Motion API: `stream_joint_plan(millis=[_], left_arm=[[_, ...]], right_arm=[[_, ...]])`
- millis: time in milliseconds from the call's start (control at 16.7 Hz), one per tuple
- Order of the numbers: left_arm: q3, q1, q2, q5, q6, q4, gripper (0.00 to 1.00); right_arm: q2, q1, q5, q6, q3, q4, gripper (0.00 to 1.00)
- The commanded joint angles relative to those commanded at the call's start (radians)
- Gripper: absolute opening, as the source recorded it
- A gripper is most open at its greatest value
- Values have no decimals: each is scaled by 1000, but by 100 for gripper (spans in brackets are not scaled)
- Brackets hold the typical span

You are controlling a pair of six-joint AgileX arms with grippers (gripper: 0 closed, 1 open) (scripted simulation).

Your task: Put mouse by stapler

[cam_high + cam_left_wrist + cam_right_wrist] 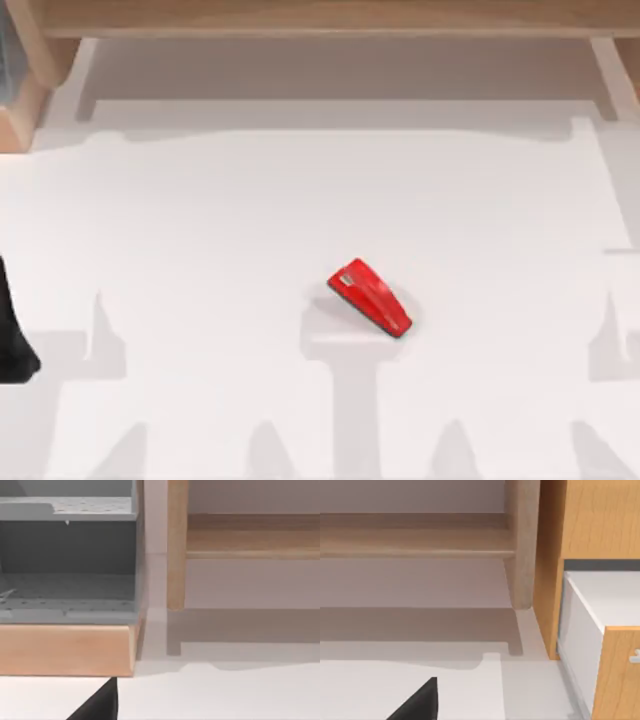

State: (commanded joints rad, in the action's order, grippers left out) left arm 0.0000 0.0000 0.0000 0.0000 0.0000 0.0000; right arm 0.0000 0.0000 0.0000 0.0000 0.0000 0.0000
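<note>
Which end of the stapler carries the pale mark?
The stapler's upper-left end in the top view, the thicker one; the lower-right end is plain red and tapered. The left arm sits at the table's left edge.

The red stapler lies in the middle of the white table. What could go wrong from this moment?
1. The stapler lies at a slant with bare table around it; a gripper coming down close beside it could nudge or turn it.
2. The left arm sits at the table's left edge, and its wrist view faces a wooden shelf unit. A wide swing might strike that.
</note>
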Motion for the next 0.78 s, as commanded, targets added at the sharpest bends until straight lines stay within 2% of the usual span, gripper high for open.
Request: stream_joint_plan(millis=[360,780], left_arm=[[0,0,0,0,0,0,100],[0,0,0,0,0,0,100]], right_arm=[[82,-14,0,-4,93,-53,100],[529,-92,1,-24,567,-328,100]])
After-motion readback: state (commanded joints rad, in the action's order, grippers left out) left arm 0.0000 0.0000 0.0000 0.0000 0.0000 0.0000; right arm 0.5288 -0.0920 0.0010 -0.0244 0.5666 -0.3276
